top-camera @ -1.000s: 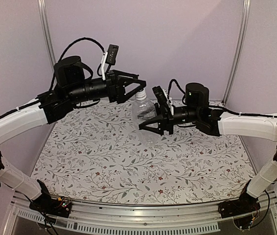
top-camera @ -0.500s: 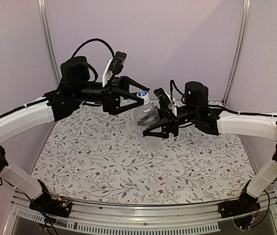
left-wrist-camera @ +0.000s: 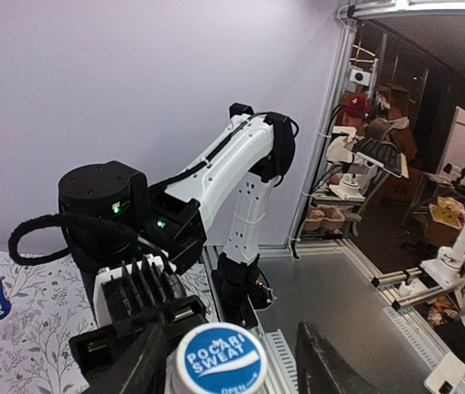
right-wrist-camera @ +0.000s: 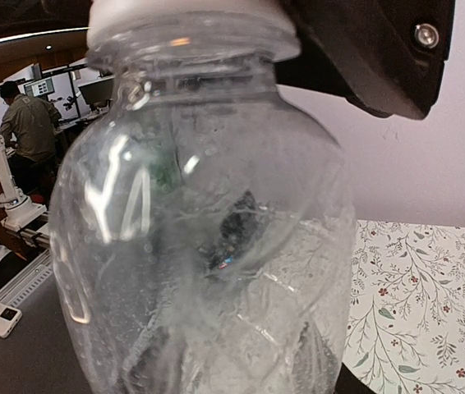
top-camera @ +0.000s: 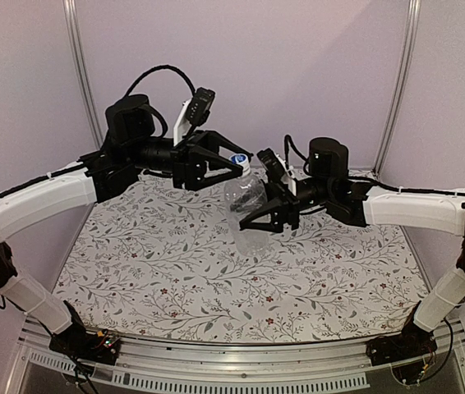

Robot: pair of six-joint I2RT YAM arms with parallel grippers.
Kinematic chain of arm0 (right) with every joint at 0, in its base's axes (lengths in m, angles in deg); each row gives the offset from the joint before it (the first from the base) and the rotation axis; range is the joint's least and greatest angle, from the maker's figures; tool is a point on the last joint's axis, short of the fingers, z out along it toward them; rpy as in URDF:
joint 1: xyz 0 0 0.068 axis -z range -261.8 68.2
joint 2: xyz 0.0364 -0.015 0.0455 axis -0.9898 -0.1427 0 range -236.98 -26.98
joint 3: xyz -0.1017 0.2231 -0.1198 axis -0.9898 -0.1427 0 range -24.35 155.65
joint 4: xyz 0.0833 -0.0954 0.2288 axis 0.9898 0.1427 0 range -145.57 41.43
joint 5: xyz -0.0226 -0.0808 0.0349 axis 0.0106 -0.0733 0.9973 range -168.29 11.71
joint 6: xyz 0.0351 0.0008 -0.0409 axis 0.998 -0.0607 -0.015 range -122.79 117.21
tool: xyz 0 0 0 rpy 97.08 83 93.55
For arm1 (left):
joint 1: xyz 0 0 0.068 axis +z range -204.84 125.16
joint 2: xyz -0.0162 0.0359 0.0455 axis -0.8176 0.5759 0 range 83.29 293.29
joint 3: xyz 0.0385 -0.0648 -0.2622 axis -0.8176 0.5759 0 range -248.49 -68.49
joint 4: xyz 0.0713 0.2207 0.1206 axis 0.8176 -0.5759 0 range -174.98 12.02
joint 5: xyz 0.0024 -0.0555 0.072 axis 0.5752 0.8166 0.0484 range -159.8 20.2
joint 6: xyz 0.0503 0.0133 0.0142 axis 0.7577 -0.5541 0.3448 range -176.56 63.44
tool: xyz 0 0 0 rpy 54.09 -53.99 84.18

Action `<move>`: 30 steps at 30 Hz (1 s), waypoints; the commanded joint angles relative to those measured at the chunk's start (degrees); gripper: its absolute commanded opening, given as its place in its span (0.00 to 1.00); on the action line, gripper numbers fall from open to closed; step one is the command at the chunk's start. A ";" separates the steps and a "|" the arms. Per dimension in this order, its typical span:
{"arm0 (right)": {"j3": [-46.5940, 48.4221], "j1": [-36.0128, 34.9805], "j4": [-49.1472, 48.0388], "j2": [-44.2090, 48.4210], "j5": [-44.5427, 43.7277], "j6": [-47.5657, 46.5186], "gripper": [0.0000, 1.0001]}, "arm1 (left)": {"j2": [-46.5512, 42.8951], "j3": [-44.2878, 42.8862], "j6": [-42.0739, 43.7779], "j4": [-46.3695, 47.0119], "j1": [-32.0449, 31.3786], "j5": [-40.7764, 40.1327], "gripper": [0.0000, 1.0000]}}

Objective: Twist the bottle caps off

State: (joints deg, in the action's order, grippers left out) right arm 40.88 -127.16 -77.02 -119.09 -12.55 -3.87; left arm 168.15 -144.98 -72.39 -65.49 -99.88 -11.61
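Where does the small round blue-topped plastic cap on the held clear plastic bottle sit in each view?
Top external: small round blue-topped plastic cap, centre, atop the clear plastic bottle.
Left wrist: bottom centre, white lettering facing the camera.
Right wrist: blue top not in it; a white band at the top edge may be its side.
Shared landmark: the floral table cover, in all three.

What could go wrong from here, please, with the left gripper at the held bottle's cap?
The left gripper flanks the cap unevenly, with a gap on one side, so it may grip off-centre and slip. The right gripper holds the clear bottle in mid-air by its body; twisting the cap could spin the bottle in that grip.
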 commanded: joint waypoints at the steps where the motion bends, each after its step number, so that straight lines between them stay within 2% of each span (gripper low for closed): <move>1: 1.08 -0.25 -0.85 -0.78 0.67 0.29 0.46 | -0.05 -0.61 -0.43 1.81 1.08 1.05 0.48; 8: 0.75 -0.25 -0.59 -0.71 0.09 0.20 0.46 | 0.23 -0.24 -1.38 2.86 1.44 1.31 0.37; 13: 0.47 -0.25 0.33 -0.44 -3.63 0.12 0.45 | -0.71 0.29 -1.45 2.35 1.48 -1.17 0.20; 16: 0.58 -0.10 1.67 -0.13 -7.89 -0.35 0.45 | -1.92 1.25 -1.79 1.60 1.42 -6.66 0.10; 19: 1.12 0.05 3.79 0.33 -14.13 -0.71 0.45 | -3.46 2.53 -3.64 0.67 1.03 -15.75 0.05; 23: 1.81 0.23 6.02 0.94 -24.14 -1.13 0.45 | -6.58 4.19 -5.53 -1.95 -2.71 -34.16 0.01; 27: 2.77 0.45 7.56 1.24 -31.03 -0.27 0.45 | -7.27 2.79 -6.17 -7.41 -8.10 -54.86 0.04; 30: 2.98 0.45 7.57 1.39 -32.82 0.09 0.45 | -6.85 2.23 -8.28 -8.95 -9.39 -61.01 0.07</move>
State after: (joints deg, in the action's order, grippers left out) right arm 42.13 -126.90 -72.30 -118.44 -36.86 -4.20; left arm 161.90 -141.17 -76.96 -70.93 -106.06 -55.58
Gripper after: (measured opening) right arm 0.451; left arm 0.285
